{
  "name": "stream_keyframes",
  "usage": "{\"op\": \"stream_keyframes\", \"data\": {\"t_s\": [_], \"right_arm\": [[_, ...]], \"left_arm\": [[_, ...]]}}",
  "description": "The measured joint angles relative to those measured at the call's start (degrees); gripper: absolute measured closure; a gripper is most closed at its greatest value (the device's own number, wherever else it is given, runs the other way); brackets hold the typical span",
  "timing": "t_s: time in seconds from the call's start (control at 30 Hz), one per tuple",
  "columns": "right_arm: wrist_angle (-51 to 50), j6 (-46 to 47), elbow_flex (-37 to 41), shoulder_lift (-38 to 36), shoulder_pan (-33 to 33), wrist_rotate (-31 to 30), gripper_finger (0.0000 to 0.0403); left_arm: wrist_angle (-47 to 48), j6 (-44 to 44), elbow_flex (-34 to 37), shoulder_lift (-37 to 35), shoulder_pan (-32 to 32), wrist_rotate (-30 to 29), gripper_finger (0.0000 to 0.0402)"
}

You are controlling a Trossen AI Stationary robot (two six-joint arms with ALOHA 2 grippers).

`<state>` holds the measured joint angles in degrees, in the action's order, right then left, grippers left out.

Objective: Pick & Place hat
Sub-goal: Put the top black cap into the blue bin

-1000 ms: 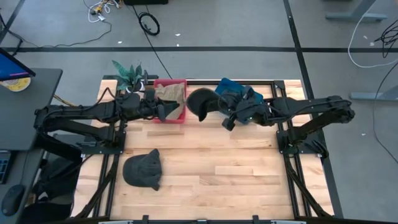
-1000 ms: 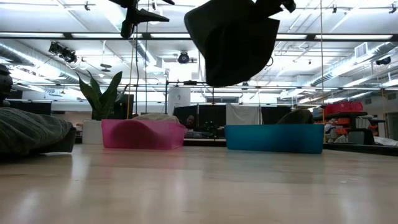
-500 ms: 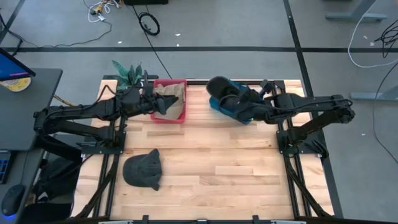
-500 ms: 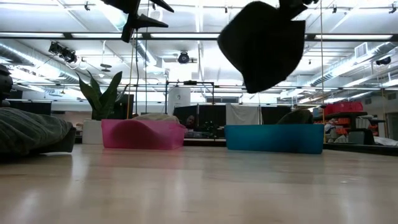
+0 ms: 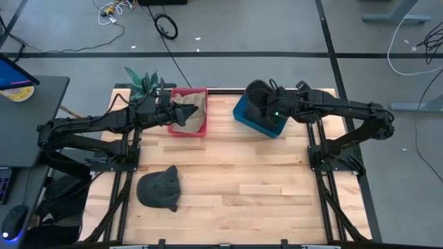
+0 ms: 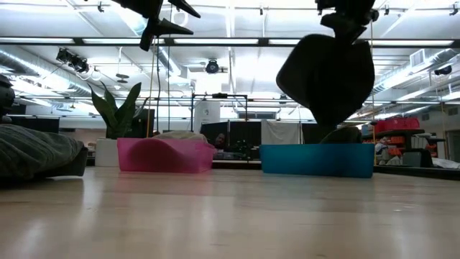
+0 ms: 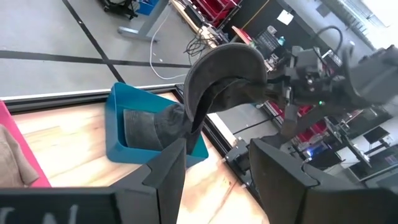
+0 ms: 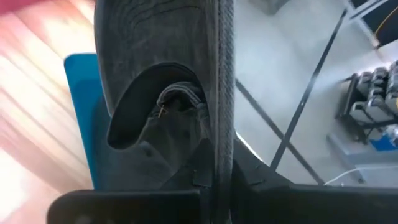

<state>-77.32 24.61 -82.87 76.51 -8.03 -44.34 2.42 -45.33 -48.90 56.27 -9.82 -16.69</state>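
My right gripper (image 6: 346, 16) is shut on a dark cap (image 6: 327, 78), which hangs over the blue bin (image 6: 316, 160); in the high view the cap (image 5: 258, 99) covers the bin's (image 5: 249, 121) far part. Another dark cap (image 7: 144, 127) lies inside that bin. A third dark cap (image 5: 159, 188) rests flat on the table near the left front. My left gripper (image 7: 214, 186) is open, hovering over the pink bin (image 5: 201, 128), which holds a tan cap (image 5: 187, 105). My right gripper pinches the dark cap at the edge of its brim (image 8: 222, 140), which runs upright between the two fingers. The fingers come from above, slanting in from the table's right. The cap hangs below them, lifted clear, its lowest part (image 6: 327, 122) just above the blue bin's rim.
A potted plant (image 5: 142, 81) stands at the table's far left corner beside the pink bin. The wooden table top (image 5: 249, 187) spreads in front of both bins. The table's dark frame rails (image 5: 318, 166) run along both sides.
My right gripper has carried the dark cap from the gap between the two bins toward the table's right and far edge, until it is over the blue bin, and lowered it. The cap has turned about as it swung and now hangs nearer the bin's rim.
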Motion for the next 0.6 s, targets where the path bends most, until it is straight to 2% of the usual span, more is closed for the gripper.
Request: {"op": "stream_keyframes", "data": {"t_s": [0.1,0.2,0.4,0.6], "right_arm": [[0.0,-2.2,0.0,0.0,-2.7,2.9,0.0388],[0.1,-4.6,0.0,0.0,-4.5,2.9,0.0388],[4.1,-14.2,0.0,0.0,-6.2,-7.2,0.0388],[9.1,-24.4,0.0,3.0,-8.4,-10.2,0.0388]], "left_arm": [[0.1,0.2,0.0,0.0,0.0,0.0,0.0220],[0.5,1.9,0.0,0.0,0.0,0.0,0.0220],[0.5,3.1,0.0,0.0,0.0,0.0,0.0220],[0.5,4.1,0.0,0.0,0.0,0.0,0.0220]]}}
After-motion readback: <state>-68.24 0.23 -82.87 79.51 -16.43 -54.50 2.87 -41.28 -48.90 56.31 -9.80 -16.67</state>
